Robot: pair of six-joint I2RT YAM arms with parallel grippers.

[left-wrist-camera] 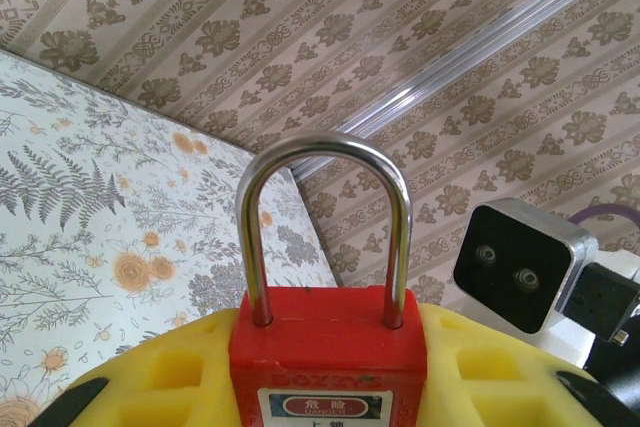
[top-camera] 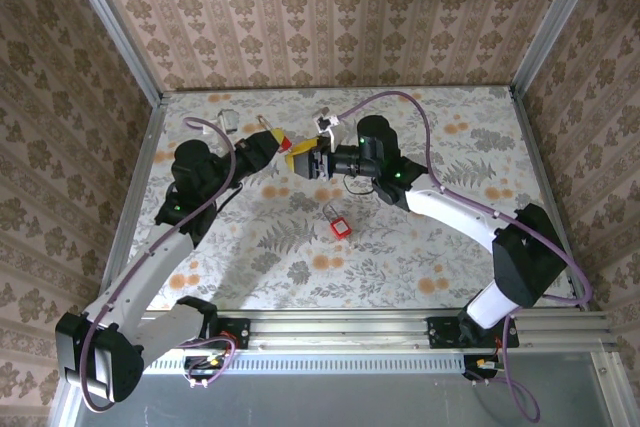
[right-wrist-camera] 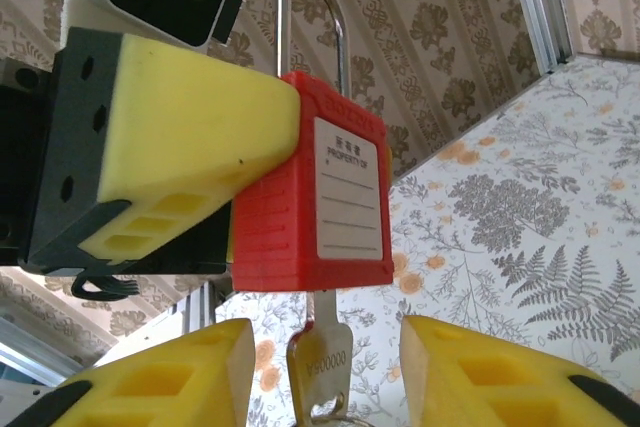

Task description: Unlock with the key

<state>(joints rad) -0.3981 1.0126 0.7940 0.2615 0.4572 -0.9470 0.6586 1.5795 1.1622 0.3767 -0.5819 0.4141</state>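
As left tool clamps padlock, key seemingly hangs free below.

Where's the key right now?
In the right wrist view, the key sticks out of the red padlock's underside, between the right gripper's open yellow fingers.

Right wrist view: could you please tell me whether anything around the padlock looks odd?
Nothing looks damaged. One oddity: the key hangs from the base of the red padlock in the left gripper, untouched inside the open right gripper; the shackle is closed.
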